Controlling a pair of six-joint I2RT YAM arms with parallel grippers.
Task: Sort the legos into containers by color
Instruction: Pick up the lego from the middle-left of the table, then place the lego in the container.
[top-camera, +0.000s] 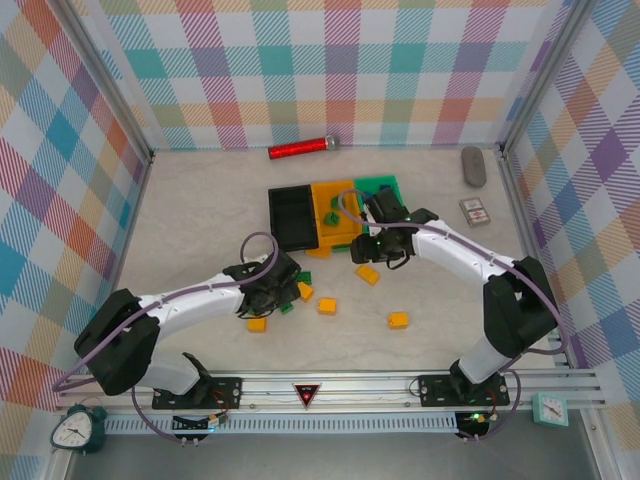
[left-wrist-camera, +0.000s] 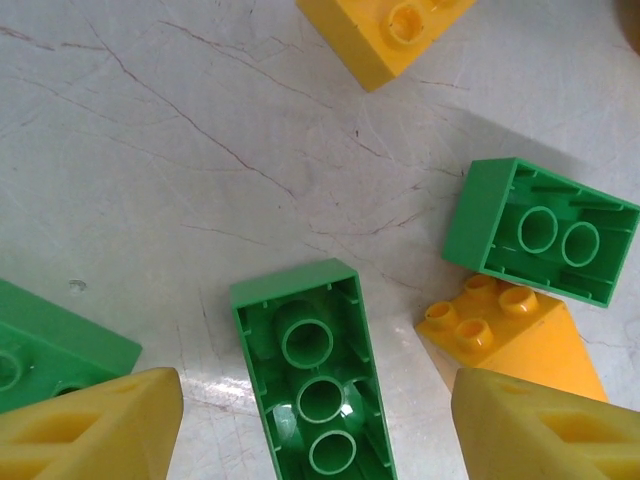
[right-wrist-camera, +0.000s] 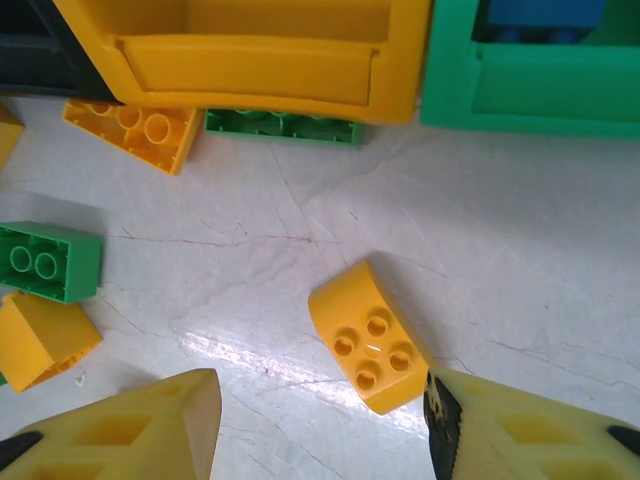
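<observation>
Top external view first: three small open rectangular plastic bins sit side by side just past the middle of the pale table (top-camera: 200, 220). The black bin (top-camera: 293, 222) is at 9 o'clock of the orange-yellow bin (top-camera: 322, 192), and the green bin (top-camera: 385, 185) is at its 3 o'clock. Loose studded bricks (top-camera: 327, 306) lie scattered at 6 o'clock of the bins. My left gripper (top-camera: 272, 297) hangs low over a cluster of them. My right gripper (top-camera: 378, 247) is at 4 o'clock of the orange-yellow bin. A red cylinder (top-camera: 302, 149) lies at the table's 12 o'clock edge, and a grey oval object (top-camera: 473, 166) at 2 o'clock.

On the left wrist camera, the left gripper (left-wrist-camera: 315, 405) has its jaws spread wide. A long green brick (left-wrist-camera: 312, 365) lies hollow side up between the yellow fingers (left-wrist-camera: 100, 430), touching neither as far as I can see. At its 2 o'clock a shorter green brick (left-wrist-camera: 540, 230) also lies underside up, just beside a yellow studded brick (left-wrist-camera: 505, 335).

On the right wrist camera, the right gripper (right-wrist-camera: 320, 425) is also spread and holds nothing. A yellow curved brick (right-wrist-camera: 368, 335) with four studs lies on the table at 12 o'clock of the gap, nearer the right-hand finger. Beyond it the orange-yellow bin (right-wrist-camera: 250, 70) has a flat green brick (right-wrist-camera: 285, 127) against its near wall. The green bin (right-wrist-camera: 530, 90) holds a blue brick (right-wrist-camera: 545, 12).
</observation>
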